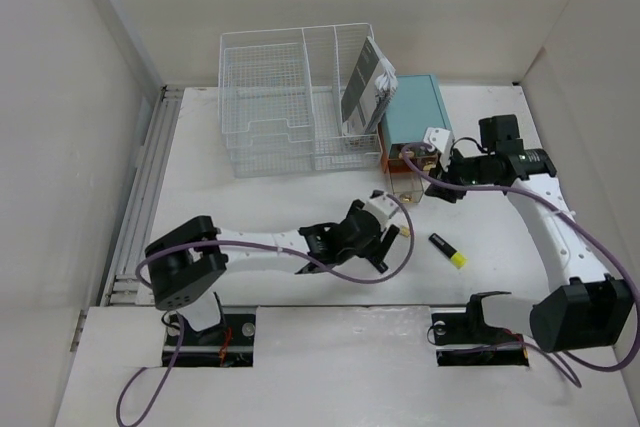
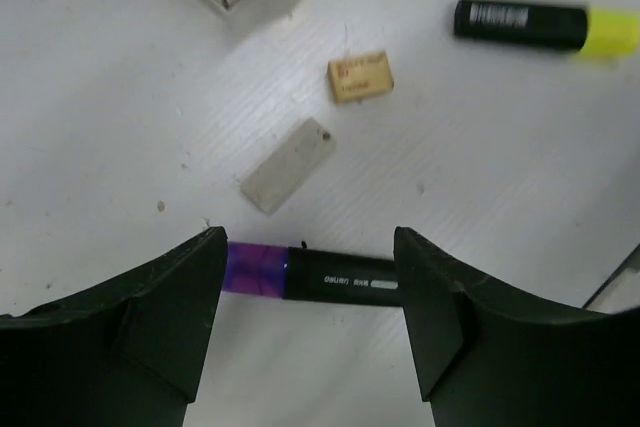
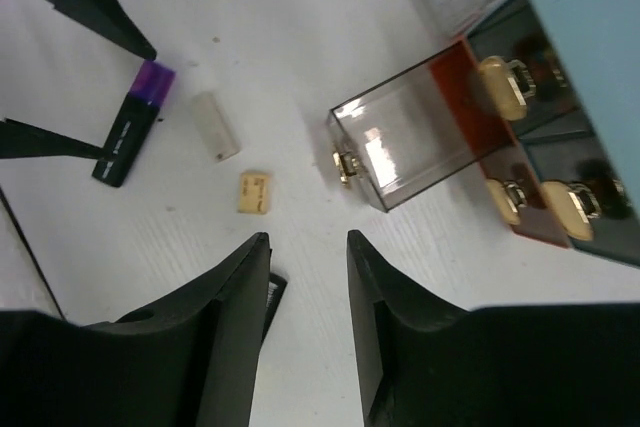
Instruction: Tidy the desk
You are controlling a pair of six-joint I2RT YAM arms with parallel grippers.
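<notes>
The white desk (image 1: 300, 207) holds loose items. My left gripper (image 2: 308, 239) (image 1: 385, 237) is open, low over the desk. A black highlighter with a purple cap (image 2: 315, 275) (image 3: 130, 122) lies lengthwise between its fingers, not gripped. My right gripper (image 3: 307, 239) (image 1: 428, 162) is open and empty, above the desk beside the pulled-out clear drawer (image 3: 410, 137) (image 1: 403, 179) of the teal drawer box (image 1: 415, 112). A black and yellow highlighter (image 2: 545, 25) (image 1: 448, 251), a tan eraser (image 2: 360, 77) (image 3: 254, 191) and a pale flat eraser (image 2: 288, 164) (image 3: 215, 125) lie on the desk.
A white wire-mesh organizer (image 1: 290, 97) stands at the back with a booklet (image 1: 365, 87) leaning in its right section. A ribbed metal rail (image 1: 140, 197) runs along the desk's left edge. The box has other shut drawers with gold handles (image 3: 505, 87).
</notes>
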